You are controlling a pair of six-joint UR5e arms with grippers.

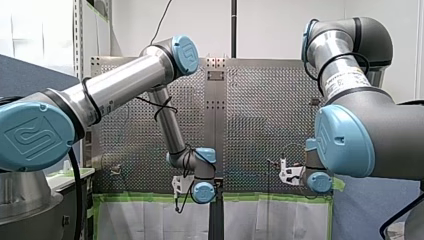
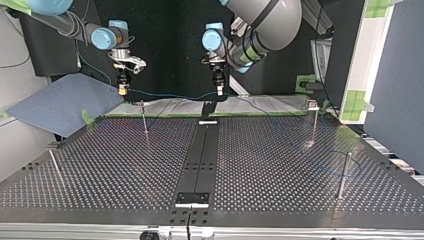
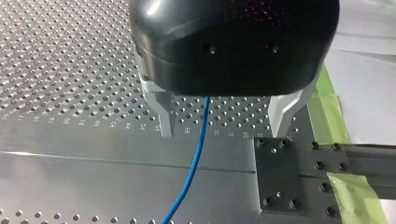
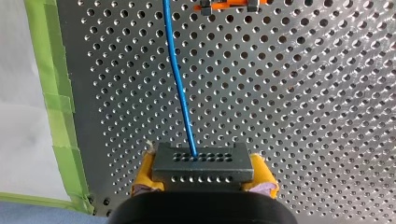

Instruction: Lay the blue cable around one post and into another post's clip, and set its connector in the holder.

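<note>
**Right gripper**: its yellow pads are clamped on both sides of the connector, a dark block with rows of small holes. In the top view the right gripper sits upper left, raised above the far edge of the tabletop.

**Connector:** held in the right gripper, off the tabletop.

**Blue cable**: it leaves the connector's face and runs ahead of the right gripper over the perforated plate. In the top view the blue cable hangs in a shallow line between the two grippers, upper middle of the frame. A fainter stretch lies on the tabletop near the lower-right post. Whether it wraps that post cannot be told.

**Left gripper**: its metal fingers are spread wide. The blue cable passes between them, touching neither. In the top view the left gripper sits upper middle.

**Capped post**: upright, right of centre, with a small block on top.

**Green tape**: along the plate's edge, beside the right gripper.
</note>
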